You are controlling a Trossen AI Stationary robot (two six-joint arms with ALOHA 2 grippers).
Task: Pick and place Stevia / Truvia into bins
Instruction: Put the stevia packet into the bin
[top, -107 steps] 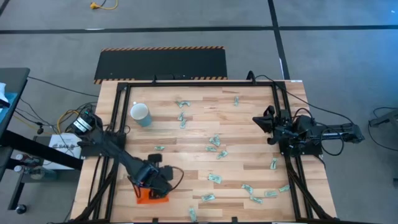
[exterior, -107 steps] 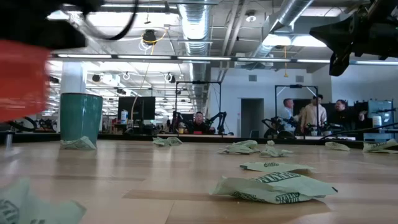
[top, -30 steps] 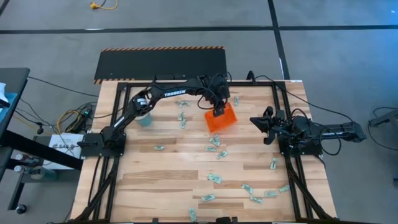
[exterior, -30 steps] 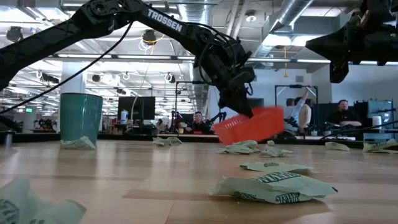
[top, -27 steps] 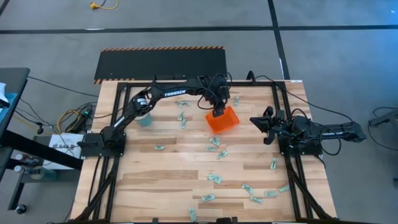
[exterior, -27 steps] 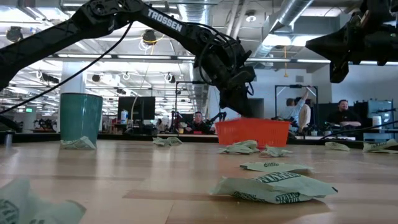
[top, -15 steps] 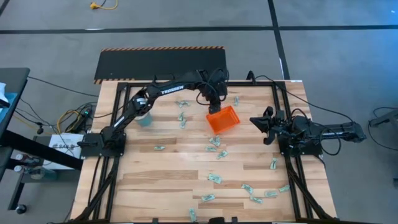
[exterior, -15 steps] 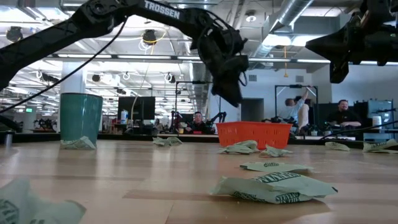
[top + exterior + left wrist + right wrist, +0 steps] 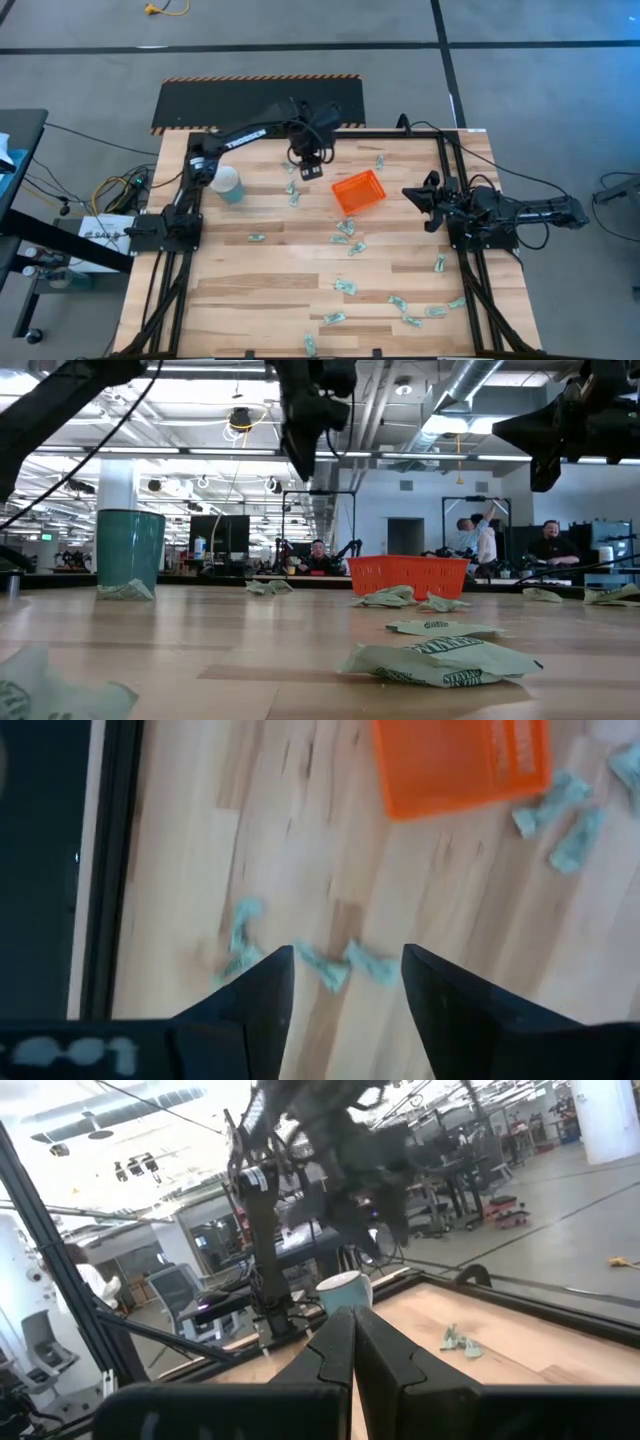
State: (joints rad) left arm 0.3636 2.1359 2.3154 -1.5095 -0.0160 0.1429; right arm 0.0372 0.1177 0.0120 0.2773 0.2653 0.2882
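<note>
the tray (image 9: pixel 358 192) sits flat on the table (image 9: pixel 270 290), tilted a little against the table's edges, with nothing gripping it. in the low view the tray (image 9: pixel 408 576) stands level on the wood with packets lying in front of it. packets (image 9: pixel 345 232) lie scattered across the table: a small cluster just beside the tray on its near side, one (image 9: pixel 379 161) beyond its far corner, a few (image 9: pixel 292 187) between tray and cup, and many more well apart from the tray along the near edge (image 9: pixel 409 308).

the left gripper (image 9: pixel 311 168) hovers above the table, beside the tray on the cup side and clear of it, its arm stretched long from its base across the far part of the table. the left wrist view shows its jaws spread with nothing between them, the fingers (image 9: pixel 254 995) over three packets (image 9: pixel 335 965), the tray (image 9: pixel 462 762) farther off.

the cup (image 9: pixel 226 183) stands upright, well apart from the tray, past the left gripper.

the right gripper (image 9: pixel 414 195) waits folded back near its own base, on the tray's other side, above the table. its jaws are pressed together, holding nothing.
</note>
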